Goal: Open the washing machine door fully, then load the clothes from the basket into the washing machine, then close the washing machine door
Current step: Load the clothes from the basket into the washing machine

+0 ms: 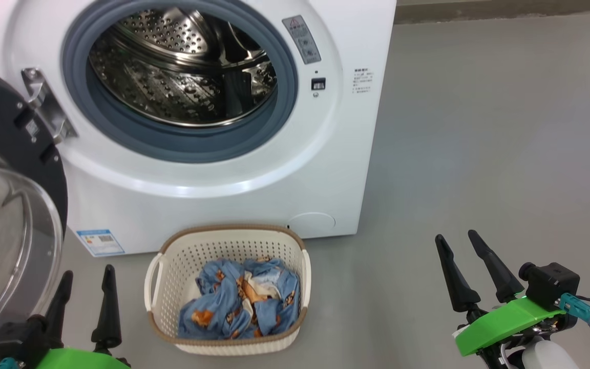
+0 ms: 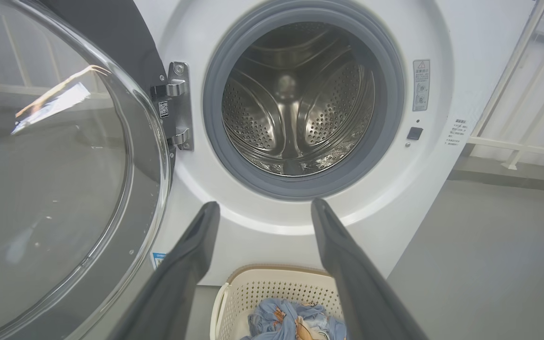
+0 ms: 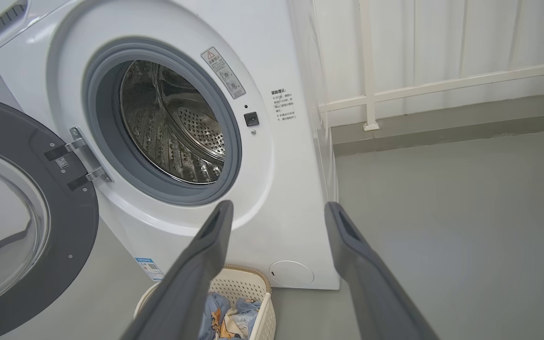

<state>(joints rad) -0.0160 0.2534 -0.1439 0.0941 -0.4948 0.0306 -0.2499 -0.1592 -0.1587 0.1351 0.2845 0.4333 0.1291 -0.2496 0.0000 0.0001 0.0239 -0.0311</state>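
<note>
Though crumpled, soft clothes in perforated basket.

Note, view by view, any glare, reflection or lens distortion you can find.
Head view: bright glints speckle the drum. Left wrist view: the door mirrors a bright streak. Right wrist view: the machine and rail lean, skewed by the wide lens.

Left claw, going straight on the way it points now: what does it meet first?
Probably the washing machine, on its white front just under the grey ring; depth is unclear. The left claw would pass above the basket.
</note>
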